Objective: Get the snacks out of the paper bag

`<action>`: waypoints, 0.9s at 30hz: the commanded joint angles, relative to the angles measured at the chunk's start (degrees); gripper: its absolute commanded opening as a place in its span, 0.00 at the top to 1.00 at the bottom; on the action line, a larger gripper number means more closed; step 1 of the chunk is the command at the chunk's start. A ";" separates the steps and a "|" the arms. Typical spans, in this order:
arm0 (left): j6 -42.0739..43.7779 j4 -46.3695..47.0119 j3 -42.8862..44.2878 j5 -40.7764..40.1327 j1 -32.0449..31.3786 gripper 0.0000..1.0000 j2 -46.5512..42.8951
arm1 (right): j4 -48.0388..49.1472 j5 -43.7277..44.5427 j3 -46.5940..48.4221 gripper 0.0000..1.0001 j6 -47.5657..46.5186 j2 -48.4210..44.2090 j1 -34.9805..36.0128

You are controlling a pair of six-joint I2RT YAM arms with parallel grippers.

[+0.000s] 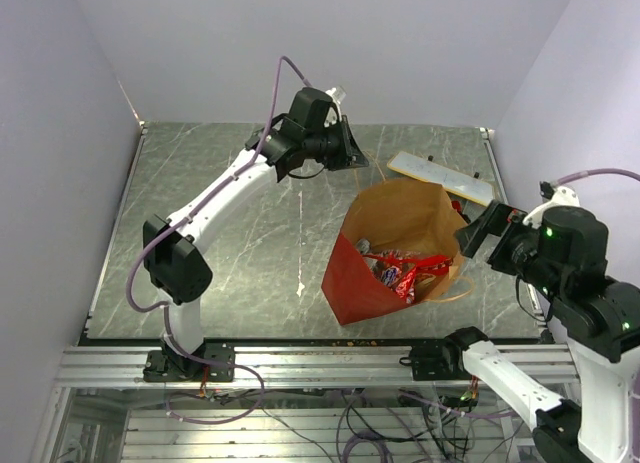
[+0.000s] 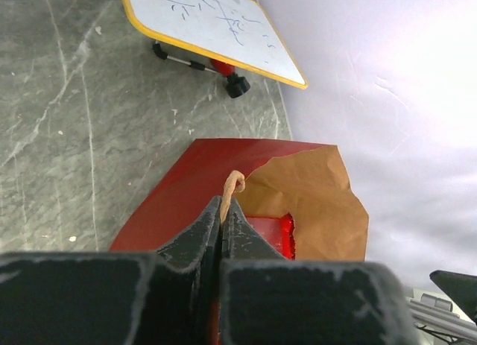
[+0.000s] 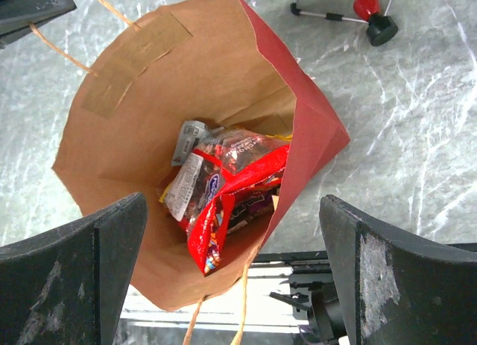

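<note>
Snacks [image 3: 223, 188] lay inside the paper bag [image 3: 149, 84], at four o'clock on the table [image 1: 220, 243]. My left gripper [image 2: 223, 211] was clamped on its loop handle [image 2: 235, 182] at eleven o'clock; the right gripper [image 3: 231, 203] hovered wide open, empty. I judged a taut handle would steady the mouth for reaching in.

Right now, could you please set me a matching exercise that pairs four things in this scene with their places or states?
Things:
1. left pincer
2. right pincer
3. red chip bag
4. white board

Places or states:
A. inside the paper bag
B. open, facing the bag's mouth
C. on the table, apart from the bag
D. shut on the loop handle

Pairs: 1-D; 2-B; 3-A; 4-C
</note>
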 commanded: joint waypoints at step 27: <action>4.74 -10.47 -18.16 0.56 14.69 0.93 -25.61 | 2.92 -13.75 -1.88 0.00 -2.42 5.08 -0.38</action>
